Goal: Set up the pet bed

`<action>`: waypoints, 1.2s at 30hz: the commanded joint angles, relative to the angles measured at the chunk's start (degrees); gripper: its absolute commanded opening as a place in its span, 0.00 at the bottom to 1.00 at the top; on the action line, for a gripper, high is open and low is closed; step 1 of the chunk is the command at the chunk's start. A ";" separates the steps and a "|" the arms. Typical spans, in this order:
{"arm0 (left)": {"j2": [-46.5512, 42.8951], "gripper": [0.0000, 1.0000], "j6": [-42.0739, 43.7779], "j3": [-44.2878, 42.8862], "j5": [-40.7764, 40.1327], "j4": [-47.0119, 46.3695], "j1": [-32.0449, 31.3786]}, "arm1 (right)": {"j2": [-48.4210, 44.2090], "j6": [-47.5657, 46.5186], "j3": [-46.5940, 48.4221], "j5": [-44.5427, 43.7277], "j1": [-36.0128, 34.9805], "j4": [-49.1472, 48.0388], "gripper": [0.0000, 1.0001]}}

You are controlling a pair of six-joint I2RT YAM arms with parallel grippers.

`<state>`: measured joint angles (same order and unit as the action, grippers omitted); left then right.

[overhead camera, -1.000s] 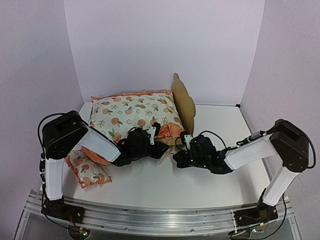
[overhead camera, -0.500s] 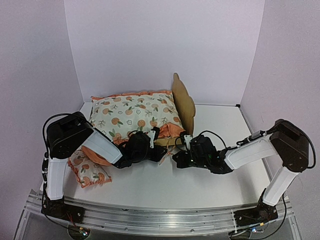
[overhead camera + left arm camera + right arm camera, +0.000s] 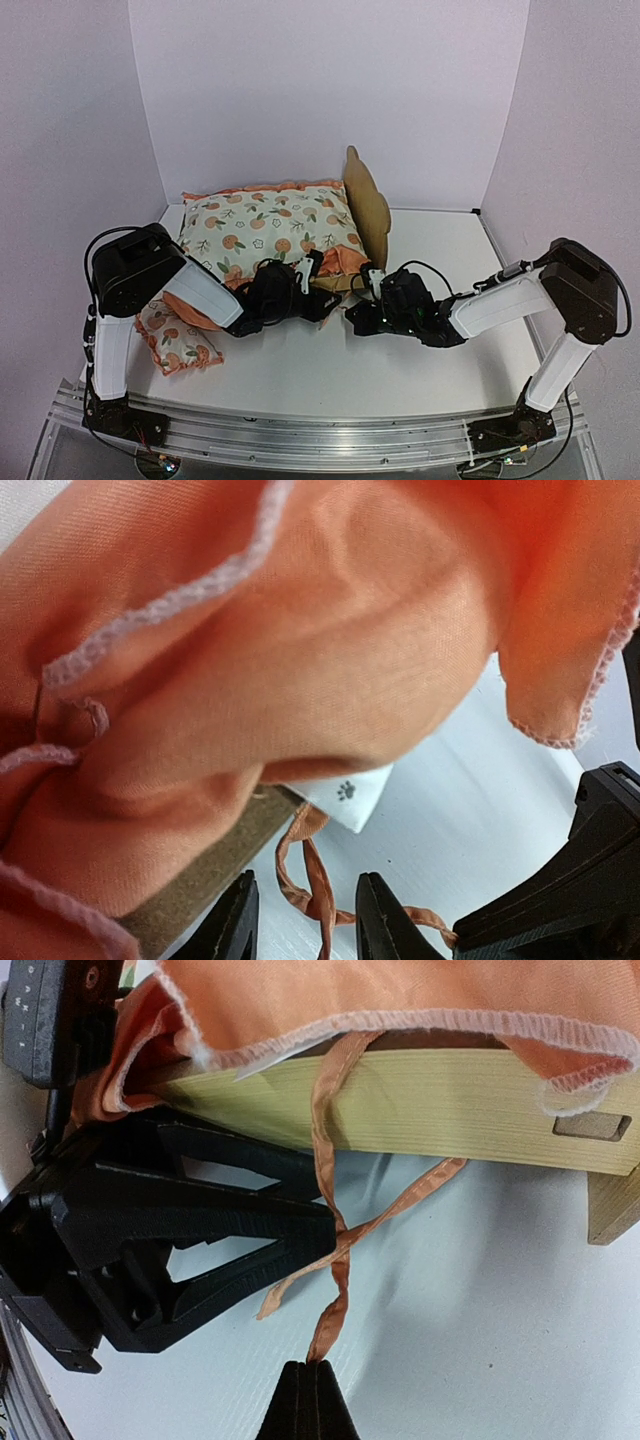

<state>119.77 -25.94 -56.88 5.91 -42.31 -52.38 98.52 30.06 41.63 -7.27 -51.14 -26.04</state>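
Tightly, right gripper (image 3: pixel 318 1392) pinches thin orange ribbon (image 3: pixel 400 1205) beneath smooth plywood pet bed (image 3: pixel 430 1100); left gripper (image 3: pixel 308 908) parted, ribbon loose between.

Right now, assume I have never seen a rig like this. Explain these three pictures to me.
Two robot arms are bolted to a white table. The overhead view looks down from behind them; the other two come from a camera on each wrist. On the table stands a plywood pet bed with a fruit-print mattress cushion on it; a small matching pillow lies beside it. The right gripper is shut on an orange ribbon tie hanging from the cushion. The left gripper is open, a ribbon strand between its fingers.
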 commanded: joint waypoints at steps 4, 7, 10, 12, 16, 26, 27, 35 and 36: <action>1.61 0.33 -2.77 -3.79 -3.11 1.66 0.61 | -0.39 0.17 1.09 1.53 0.41 -1.33 0.00; 2.20 0.31 -1.42 -4.17 -3.16 0.77 0.56 | -0.47 0.33 1.09 2.29 0.54 -1.36 0.00; 2.75 0.23 -0.42 -4.65 -4.37 0.73 0.52 | -0.41 0.66 1.00 3.01 0.88 -1.35 0.00; 2.82 0.15 -0.03 -4.89 -4.72 0.70 0.51 | -0.59 0.70 0.86 3.23 1.02 -1.37 0.00; 2.01 0.00 1.64 -4.57 -3.68 0.27 0.52 | -1.44 0.56 0.51 2.89 2.13 -1.33 0.00; -5.01 0.00 11.38 -0.08 4.70 3.74 0.52 | 5.32 -5.05 9.21 4.65 5.54 -1.93 0.00; -5.20 0.00 12.17 -0.01 5.58 3.83 0.48 | 6.06 -5.09 10.08 5.27 5.53 -2.26 0.00; -8.21 0.00 13.97 1.85 10.82 8.21 0.51 | 11.25 -4.79 14.22 6.44 6.17 -4.02 0.00; -8.41 0.00 14.68 2.03 11.44 8.35 0.51 | 11.93 -4.67 14.72 7.22 6.26 -4.37 0.00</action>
<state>115.28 -14.48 -56.23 13.32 -35.89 -52.05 108.22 25.74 53.26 -2.43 -45.37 -27.59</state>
